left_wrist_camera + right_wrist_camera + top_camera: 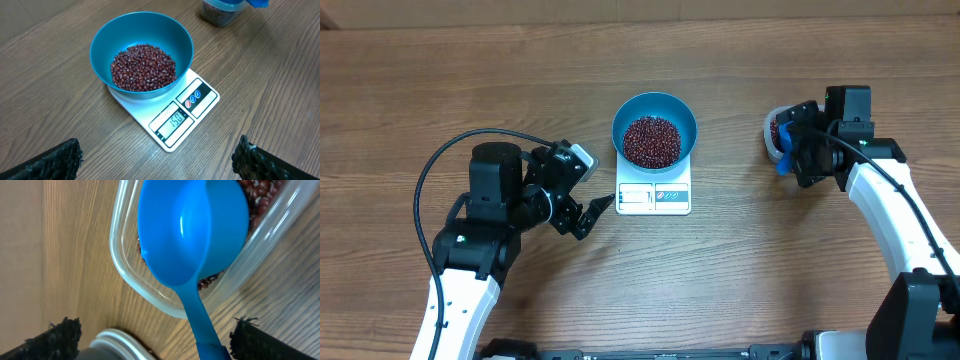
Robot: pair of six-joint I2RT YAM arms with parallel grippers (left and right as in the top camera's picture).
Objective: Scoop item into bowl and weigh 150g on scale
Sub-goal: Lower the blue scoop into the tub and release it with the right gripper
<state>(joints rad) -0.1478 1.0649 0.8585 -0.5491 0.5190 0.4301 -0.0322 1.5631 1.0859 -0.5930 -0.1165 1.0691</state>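
1. Overhead view: shows the bowl (pixel 624 118) seated on the rear part of the scale (pixel 654 198), near the middle of the wooden table (pixel 740 290), with the beans (pixel 652 141) heaped in a round maroon mound inside.
2. Finds the left gripper (pixel 592 216) just beside the scale's front left corner, apart from it, spread wide and gripping nothing.
3. Finds the right gripper (pixel 788 148) well off to the right, above a clear tub (pixel 769 132) and a blue scoop (pixel 782 166).
4. Left wrist view: looks between two black fingertips, set far apart at the lower corners, toward bowl and scale; reads 150 on the display (pixel 172 121) along the scale's near edge; catches the tub, dark with more beans, at the top edge.
5. Right wrist view: shows the right gripper's fingers far apart at the lower corners, wide open, closed on nothing; shows the scoop lying in the tub over beans, with its handle crossing the tub's rim and passing between the fingers, touching neither.
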